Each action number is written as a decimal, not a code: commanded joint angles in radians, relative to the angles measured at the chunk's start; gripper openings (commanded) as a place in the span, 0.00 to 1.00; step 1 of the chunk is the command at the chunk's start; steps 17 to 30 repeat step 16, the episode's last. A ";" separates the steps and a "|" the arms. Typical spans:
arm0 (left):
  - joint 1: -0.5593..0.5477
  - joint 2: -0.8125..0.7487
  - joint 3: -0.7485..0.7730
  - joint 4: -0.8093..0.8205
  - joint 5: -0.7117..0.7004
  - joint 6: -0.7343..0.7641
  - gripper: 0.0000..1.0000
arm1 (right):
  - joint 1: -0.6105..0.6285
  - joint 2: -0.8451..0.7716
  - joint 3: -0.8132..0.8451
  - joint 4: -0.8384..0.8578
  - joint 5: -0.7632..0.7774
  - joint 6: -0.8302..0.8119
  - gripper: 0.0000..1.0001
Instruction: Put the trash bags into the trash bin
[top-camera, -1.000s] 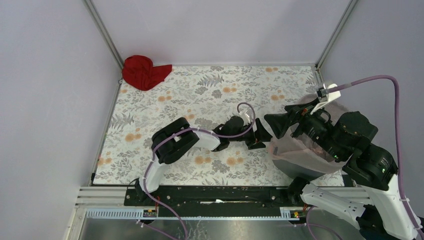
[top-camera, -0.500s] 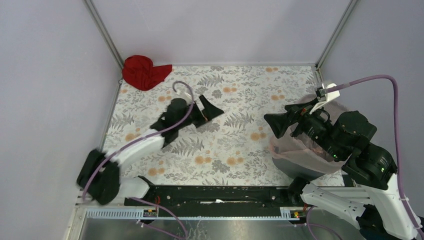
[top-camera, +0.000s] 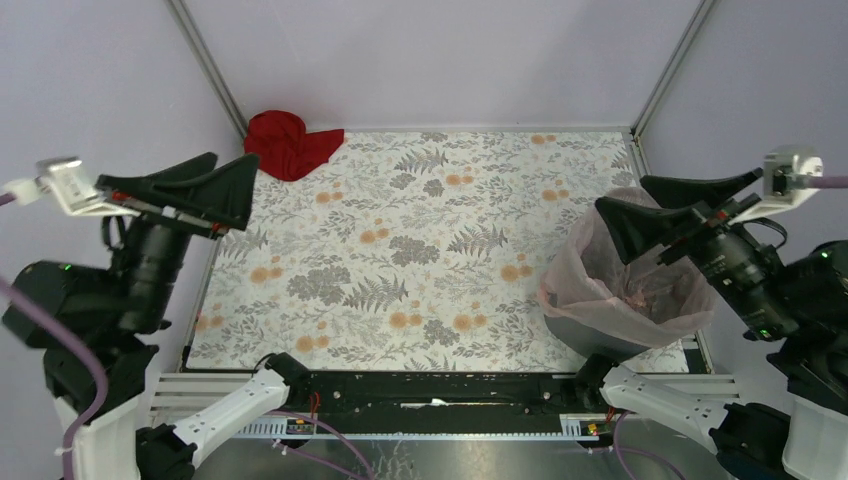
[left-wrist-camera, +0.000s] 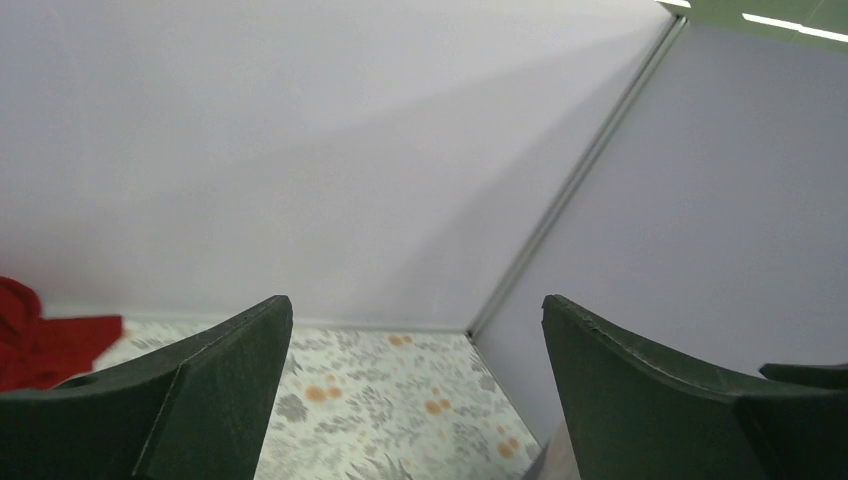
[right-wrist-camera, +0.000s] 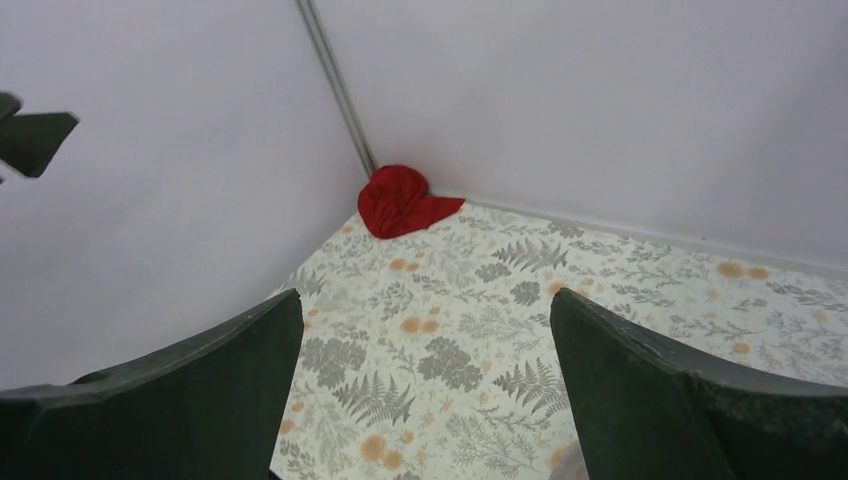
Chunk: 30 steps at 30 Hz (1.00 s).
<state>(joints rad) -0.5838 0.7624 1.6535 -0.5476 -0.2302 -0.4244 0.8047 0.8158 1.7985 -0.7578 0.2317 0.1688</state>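
Note:
The dark grey trash bin stands at the table's right near corner. The pale pink trash bag lines it, its film draped over the rim. My right gripper is raised above the bin's far right side, open and empty, pointing left. My left gripper is raised high at the left wall, open and empty, pointing right. In the left wrist view the jaws stand wide apart with only table and wall between. In the right wrist view the jaws stand wide apart over the floral table.
A red cloth lies crumpled in the far left corner; it also shows in the right wrist view. The floral table cover is bounded by grey walls on three sides with metal corner posts.
My left arm has swung from the table's middle back up to the left wall. My right gripper has risen higher above the bin and moved right. The bag stays in the bin.

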 joint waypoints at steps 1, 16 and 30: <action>0.001 -0.021 0.017 -0.090 -0.064 0.143 0.99 | 0.001 -0.021 0.002 -0.004 0.078 0.014 1.00; -0.001 -0.075 -0.002 -0.073 -0.097 0.184 0.99 | 0.000 -0.043 -0.031 0.083 0.051 0.033 1.00; -0.001 -0.075 -0.002 -0.073 -0.097 0.184 0.99 | 0.000 -0.043 -0.031 0.083 0.051 0.033 1.00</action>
